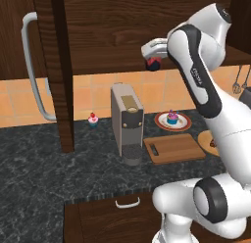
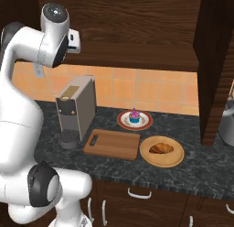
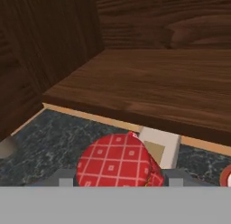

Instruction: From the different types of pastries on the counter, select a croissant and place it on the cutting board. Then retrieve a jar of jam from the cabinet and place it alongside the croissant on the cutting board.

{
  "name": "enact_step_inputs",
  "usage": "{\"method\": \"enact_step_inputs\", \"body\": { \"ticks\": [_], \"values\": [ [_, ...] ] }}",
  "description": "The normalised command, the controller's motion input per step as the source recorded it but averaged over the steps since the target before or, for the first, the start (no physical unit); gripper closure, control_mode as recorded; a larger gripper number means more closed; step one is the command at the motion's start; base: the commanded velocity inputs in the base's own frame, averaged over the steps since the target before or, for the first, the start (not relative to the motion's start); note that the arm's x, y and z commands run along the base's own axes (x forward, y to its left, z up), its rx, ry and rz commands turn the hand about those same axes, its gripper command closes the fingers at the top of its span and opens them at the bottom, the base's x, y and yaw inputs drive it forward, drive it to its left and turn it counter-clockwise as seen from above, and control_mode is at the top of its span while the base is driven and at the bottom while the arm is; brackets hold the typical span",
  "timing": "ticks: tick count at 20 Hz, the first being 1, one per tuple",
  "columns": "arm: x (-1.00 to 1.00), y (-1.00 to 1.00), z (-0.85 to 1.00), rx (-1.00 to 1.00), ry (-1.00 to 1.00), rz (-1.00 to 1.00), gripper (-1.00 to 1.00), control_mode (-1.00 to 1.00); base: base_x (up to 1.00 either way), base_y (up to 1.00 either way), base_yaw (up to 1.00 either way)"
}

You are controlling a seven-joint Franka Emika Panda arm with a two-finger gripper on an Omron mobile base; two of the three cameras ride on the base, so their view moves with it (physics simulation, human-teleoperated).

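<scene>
Red checked cloth on the lid of the jar of jam (image 3: 118, 161) sits at the bottom centre of the hand view, tight between the two finger tips, so the gripper (image 1: 154, 57) is clamped on the jar and carries it in the air, in the upper centre-right of the left base view, just in front of the cabinet (image 1: 112, 31) shelf edge. The jar looks rigid and smooth-sided, probably glass, so it should be fairly heavy for its size, slippery and breakable; a squeeze across the body under the lid, as it appears to be held now, seems the safest hold, kept upright. Below, the counter (image 2: 137, 169) is dark marbled stone and hard, so a drop would likely be costly. The cutting board (image 2: 112, 144) lies flat at centre of the right base view, bare, with its slot handle toward the coffee machine (image 2: 76, 107) at its left. The croissant (image 2: 161, 148) rests on a round wooden plate (image 2: 162, 161) just right of the board, not on it. A cupcake (image 2: 134, 116) stands on a patterned plate (image 2: 124, 122) behind the board, another cupcake (image 1: 93, 119) at centre-left of the left base view. Orange tiles line the back wall.
</scene>
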Motion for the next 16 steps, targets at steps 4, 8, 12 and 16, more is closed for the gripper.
{"method": "enact_step_inputs", "body": {
  "ticks": [4, 8, 12, 16],
  "values": [
    [-0.5, -0.43, 0.13, 0.0, 0.01, 0.03, 1.0, -1.0, 0.0, 0.0, 0.0],
    [-0.5, -0.55, 0.02, 0.0, 0.01, 0.03, 1.0, -1.0, 0.0, 0.0, 0.0],
    [-0.6, -0.56, 0.0, 0.0, 0.0, 0.01, 1.0, -1.0, 0.0, 0.0, 0.0],
    [-0.61, -0.15, -0.14, 0.0, 0.0, -0.04, 1.0, -1.0, 0.0, 0.0, 0.0]
  ]
}}
